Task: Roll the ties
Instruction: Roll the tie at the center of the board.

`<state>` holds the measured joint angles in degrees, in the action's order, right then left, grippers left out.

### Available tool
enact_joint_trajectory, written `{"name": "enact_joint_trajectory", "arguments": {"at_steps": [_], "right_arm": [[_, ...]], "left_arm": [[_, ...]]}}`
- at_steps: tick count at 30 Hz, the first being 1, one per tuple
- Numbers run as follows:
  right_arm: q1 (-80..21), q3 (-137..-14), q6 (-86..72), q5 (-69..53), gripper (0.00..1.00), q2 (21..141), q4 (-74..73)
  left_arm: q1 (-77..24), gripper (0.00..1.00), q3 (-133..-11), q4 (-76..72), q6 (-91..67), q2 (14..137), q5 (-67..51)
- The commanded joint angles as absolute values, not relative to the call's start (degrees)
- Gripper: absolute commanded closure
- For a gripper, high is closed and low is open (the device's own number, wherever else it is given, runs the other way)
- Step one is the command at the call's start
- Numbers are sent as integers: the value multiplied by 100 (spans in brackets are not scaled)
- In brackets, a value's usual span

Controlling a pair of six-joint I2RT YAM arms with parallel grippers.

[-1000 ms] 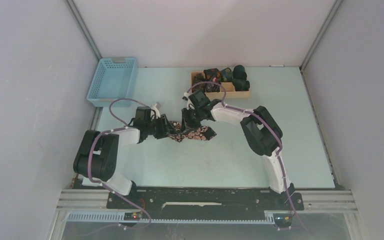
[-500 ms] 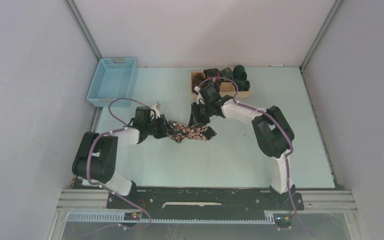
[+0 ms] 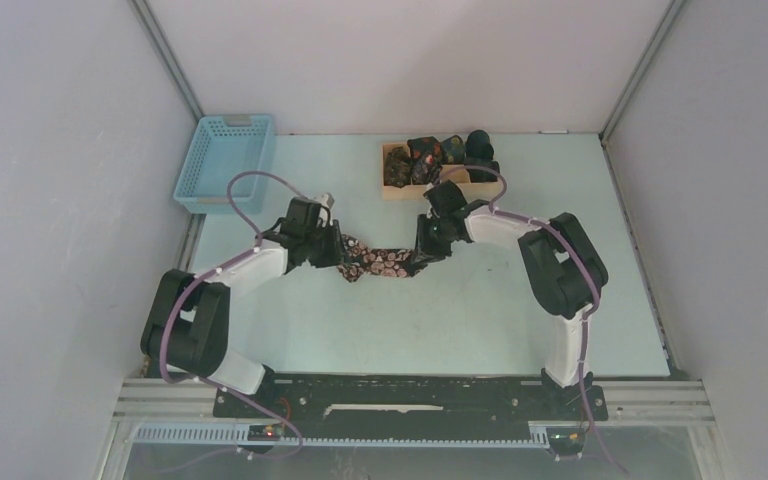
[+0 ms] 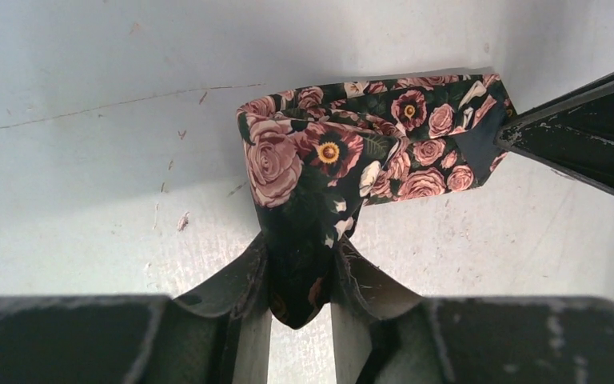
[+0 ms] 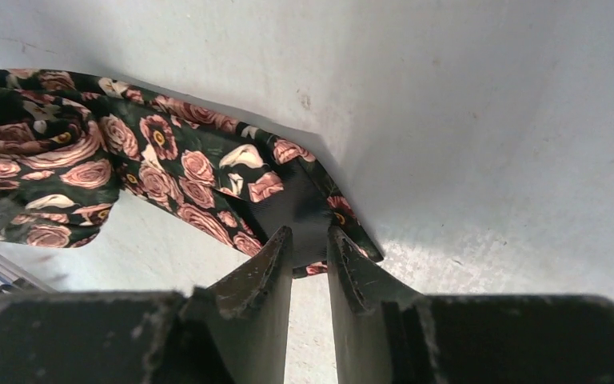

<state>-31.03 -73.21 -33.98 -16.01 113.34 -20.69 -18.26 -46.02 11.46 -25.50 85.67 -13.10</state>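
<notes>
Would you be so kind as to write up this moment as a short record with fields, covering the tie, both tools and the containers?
tie: rose-patterned tie, unrolled, running between both tools, folded over near the left one
left tool: shut on one end of the tie
right tool: part open over the tie's other end
rolled ties: several, in the wooden tray at the far edge
blue basket: far left of the table

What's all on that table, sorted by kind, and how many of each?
Robot arms: 2, left arm, right arm
Floral tie running between them: 1
Blue basket: 1
Wooden tray: 1
Rolled ties in the tray: too bunched to count
Total: 5, rolls aside
</notes>
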Motion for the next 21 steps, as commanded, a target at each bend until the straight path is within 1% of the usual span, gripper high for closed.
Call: {"name": "enact_joint_trajectory", "arguments": {"at_steps": [1, 8, 13, 21], "right_arm": [[-3190, -7257, -3504, -1468, 75, 11330, -1951], [-3144, -7051, -3515, -1258, 75, 10998, -1882], [-2890, -6594, -3745, -1071, 75, 10602, -1608], [-2555, -5838, -4050, -874, 75, 9782, -1082]], "left_arm": [[-2050, 71, -5017, 1795, -2235, 8347, -497], [-2519, 71, -5696, 2626, -2039, 8465, 692], [-2878, 71, -6167, 3155, -1933, 8701, 1560], [-3338, 72, -6695, 3545, -1898, 9273, 2485]]}}
